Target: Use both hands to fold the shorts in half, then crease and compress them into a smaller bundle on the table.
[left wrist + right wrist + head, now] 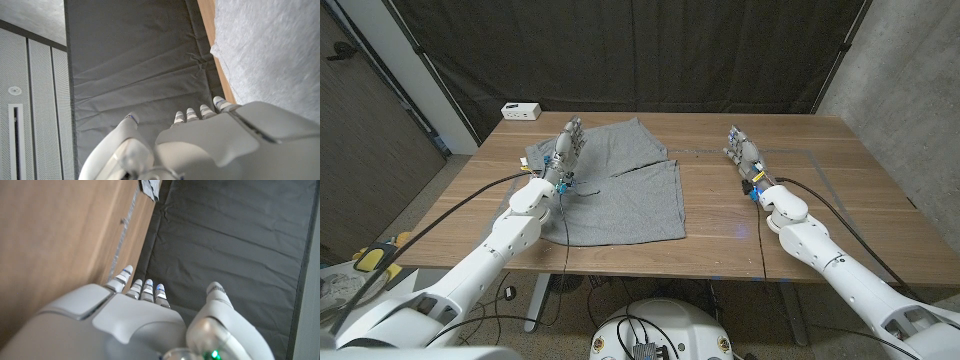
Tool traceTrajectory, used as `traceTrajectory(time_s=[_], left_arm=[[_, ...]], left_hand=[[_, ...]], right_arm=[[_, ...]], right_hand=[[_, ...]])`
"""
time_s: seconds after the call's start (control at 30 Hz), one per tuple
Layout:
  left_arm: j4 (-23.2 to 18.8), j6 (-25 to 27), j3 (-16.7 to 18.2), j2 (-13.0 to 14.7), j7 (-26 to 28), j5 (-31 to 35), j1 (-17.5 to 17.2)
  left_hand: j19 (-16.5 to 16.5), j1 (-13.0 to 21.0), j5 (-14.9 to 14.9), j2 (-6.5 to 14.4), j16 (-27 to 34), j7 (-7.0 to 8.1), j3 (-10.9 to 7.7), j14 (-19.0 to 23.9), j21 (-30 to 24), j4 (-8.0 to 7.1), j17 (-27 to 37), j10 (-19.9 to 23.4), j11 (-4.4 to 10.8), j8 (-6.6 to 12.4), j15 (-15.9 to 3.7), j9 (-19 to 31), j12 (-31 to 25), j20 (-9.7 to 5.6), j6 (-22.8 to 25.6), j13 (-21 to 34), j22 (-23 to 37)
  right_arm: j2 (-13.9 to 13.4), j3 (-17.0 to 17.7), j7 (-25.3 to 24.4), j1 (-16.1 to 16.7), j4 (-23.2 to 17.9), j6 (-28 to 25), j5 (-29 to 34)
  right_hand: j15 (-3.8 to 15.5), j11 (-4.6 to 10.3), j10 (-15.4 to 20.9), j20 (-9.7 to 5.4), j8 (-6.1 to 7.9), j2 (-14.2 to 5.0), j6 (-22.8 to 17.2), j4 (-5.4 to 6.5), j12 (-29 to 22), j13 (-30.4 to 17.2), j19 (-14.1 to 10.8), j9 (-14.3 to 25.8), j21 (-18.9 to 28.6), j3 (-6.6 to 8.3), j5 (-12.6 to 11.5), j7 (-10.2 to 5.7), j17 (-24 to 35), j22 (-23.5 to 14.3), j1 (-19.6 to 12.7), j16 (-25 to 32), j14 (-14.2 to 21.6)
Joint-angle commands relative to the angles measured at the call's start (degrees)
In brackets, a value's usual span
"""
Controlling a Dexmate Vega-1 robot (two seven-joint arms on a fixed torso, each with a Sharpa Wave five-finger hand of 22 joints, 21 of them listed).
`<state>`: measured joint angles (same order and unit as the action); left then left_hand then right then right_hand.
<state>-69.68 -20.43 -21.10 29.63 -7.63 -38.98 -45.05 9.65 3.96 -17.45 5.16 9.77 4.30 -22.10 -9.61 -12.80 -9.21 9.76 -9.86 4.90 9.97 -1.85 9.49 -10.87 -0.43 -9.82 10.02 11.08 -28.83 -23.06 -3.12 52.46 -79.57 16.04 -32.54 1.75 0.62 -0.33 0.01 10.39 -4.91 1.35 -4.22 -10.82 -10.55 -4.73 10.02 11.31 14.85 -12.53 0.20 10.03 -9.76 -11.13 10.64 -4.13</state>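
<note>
Grey shorts (pixel 617 187) lie spread on the wooden table (pixel 820 225), waistband toward the left and the two legs toward the right. My left hand (pixel 566 149) is raised over the shorts' left side, fingers straight and apart, holding nothing. The same hand (pixel 200 135) shows in the left wrist view with grey cloth (pixel 270 55) beside it. My right hand (pixel 744 152) stands over bare wood to the right of the shorts, fingers extended and empty. In the right wrist view the right hand (pixel 135 310) reaches along the tabletop toward the dark curtain.
A small white box (pixel 521 110) sits at the table's back left corner. Tape lines (pixel 790 152) mark the wood on the right half. A black curtain (pixel 650 55) hangs behind the table, and a concrete wall (pixel 910 90) stands at the right.
</note>
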Motion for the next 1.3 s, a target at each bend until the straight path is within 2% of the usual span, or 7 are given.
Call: traceTrajectory(time_s=[0.03,0.27,0.4,0.47,0.63,0.87,1.3], left_arm=[[8.8,-5.1,-1.3,-0.9,-13.8,0.4,4.4],[4.8,-5.0,-1.9,0.0,-9.7,3.1,3.0],[-0.2,-4.9,-1.6,1.3,-4.2,5.8,0.5],[-3.2,-4.3,-1.5,2.3,-1.0,7.6,-0.9],[-10.7,-2.5,-0.8,5.0,6.6,12.5,-4.7],[-19.5,0.6,1.0,8.3,14.4,17.0,-10.0],[-29.9,5.5,4.2,13.5,21.5,24.2,-16.3]], left_hand=[[5.0,0.1,-0.4,3.6,0.5,0.38,-0.39,-14.6,-0.2,0.02,0.2,-12.6,0.3,0.29,-0.78,0.3,-0.2,-0.02,-12.3,0.2,0.1],[4.6,0.2,-0.4,3.3,0.7,0.24,-0.33,-13.9,-0.3,0.16,0.2,-11.4,-0.3,0.68,-0.76,0.3,-0.7,-0.03,-11.1,0.2,0.1],[3.3,0.8,-0.1,2.4,1.1,0.33,-0.13,-11.6,-0.7,0.88,0.1,-8.3,-1.75,1.28,0.79,0.3,-1.6,1.08,-8.2,0.2,0.0],[2.8,1.1,0.0,2.0,1.2,0.75,-0.04,-10.7,-0.8,1.2,0.0,-7.1,-2.07,1.47,1.38,0.3,-1.8,1.7,-6.9,0.3,0.0],[1.1,2.1,0.7,1.1,1.5,1.99,0.11,-7.6,-1.1,2.31,0.0,-3.6,-3.85,1.97,3.46,0.4,-2.5,4.34,-2.9,0.4,-0.1],[0.9,3.3,1.4,0.7,1.5,2.42,-0.03,-5.7,-0.9,3.41,0.1,-1.3,-4.71,2.09,5.06,0.4,-2.9,6.09,-0.6,0.4,-0.1],[0.7,4.4,2.1,0.6,1.4,2.46,-0.32,-4.8,-0.9,4.43,0.1,0.2,-5.88,1.89,5.5,0.5,-3.1,6.86,0.3,0.5,-0.1]], right_arm=[[-0.4,-1.2,-11.1,7.2,-16.8,-0.3,9.0],[-3.4,-0.4,-10.4,7.3,-18.5,-1.7,10.2],[-5.1,0.0,-10.3,7.4,-19.8,-3.6,11.0],[-5.7,0.1,-10.0,7.2,-19.9,-3.7,11.4],[-7.9,0.3,-9.2,7.1,-21.6,-5.0,12.7],[-10.0,0.0,-9.7,7.2,-24.2,-6.6,16.4],[-13.8,0.0,-11.1,8.2,-30.2,-11.6,22.8]], right_hand=[[-0.07,-0.1,-0.2,-0.18,0.41,-0.01,0.4,0.03,-0.3,-0.2,-0.6,0.3,0.2,0.44,-0.3,0.04,0.2,-0.3,-0.3,0.3,-0.4],[-0.31,-0.44,1.0,-0.16,0.76,-0.25,-0.7,-0.28,-0.7,-0.2,-0.9,0.3,0.3,0.66,-0.3,0.3,0.2,-0.3,-0.8,0.5,0.3],[-3.95,-0.96,2.1,2.77,0.87,-0.65,-1.8,-1.63,-0.8,-0.2,-2.0,0.3,0.5,1.41,0.0,-0.03,0.2,-0.3,-2.8,1.0,2.5],[-4.44,-1.34,2.8,4.21,0.98,-0.92,-2.4,-2.1,-0.9,-0.2,-2.7,0.3,0.7,1.77,0.1,0.06,0.2,-0.3,-3.5,1.1,3.3],[-5.26,-1.82,3.8,5.66,1.23,-1.4,-3.6,-2.76,-1.1,-0.2,-3.3,0.4,0.8,2.39,0.5,-0.54,0.3,-0.4,-4.7,1.4,4.7],[-5.56,-2.07,5.8,6.29,1.6,-2.14,-5.4,-3.53,-1.5,-0.3,-4.4,0.4,1.0,3.29,1.0,-1.41,0.4,-0.4,-6.3,1.7,6.4],[-5.25,-2.0,6.0,6.29,1.55,-2.56,-5.9,-3.95,-1.4,-0.3,-4.7,0.4,1.0,3.87,1.2,-1.62,0.4,-0.4,-7.3,1.7,6.8]])
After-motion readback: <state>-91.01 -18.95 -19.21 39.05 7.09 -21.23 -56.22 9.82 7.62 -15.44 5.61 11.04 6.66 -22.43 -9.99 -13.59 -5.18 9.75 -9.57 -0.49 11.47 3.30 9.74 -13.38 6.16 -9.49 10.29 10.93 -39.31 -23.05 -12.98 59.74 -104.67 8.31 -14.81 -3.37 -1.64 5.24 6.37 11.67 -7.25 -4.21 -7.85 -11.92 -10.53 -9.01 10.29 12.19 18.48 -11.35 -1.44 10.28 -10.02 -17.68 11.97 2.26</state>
